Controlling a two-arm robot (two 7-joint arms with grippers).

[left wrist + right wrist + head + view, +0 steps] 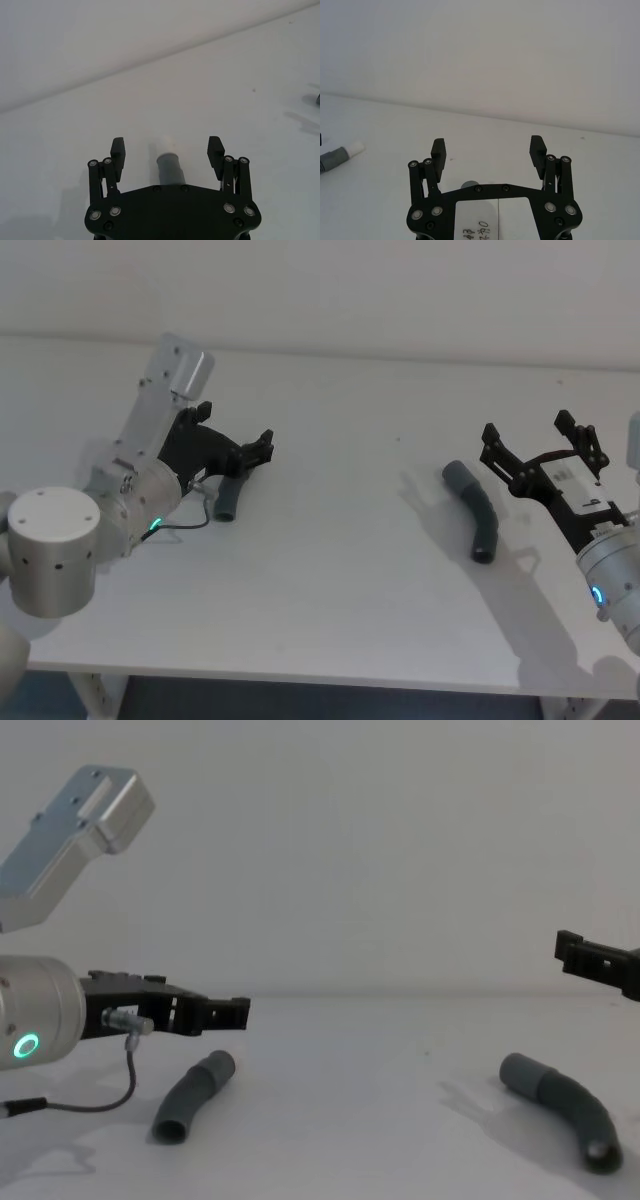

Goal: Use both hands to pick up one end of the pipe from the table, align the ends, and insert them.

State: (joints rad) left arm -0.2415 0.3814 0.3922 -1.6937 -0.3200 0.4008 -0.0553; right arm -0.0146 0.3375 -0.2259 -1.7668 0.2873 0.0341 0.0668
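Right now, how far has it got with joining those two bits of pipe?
Nothing is done yet: the left pipe piece and right pipe piece lie apart on the table. In hand: the left pincer and right pincer hover open, one near each. To do: gripping, lifting, lining up, pushing together.

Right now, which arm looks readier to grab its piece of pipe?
Left. The open left gripper has the left pipe piece lined up between its fingers; the right gripper, also open, hovers beside the right pipe piece.
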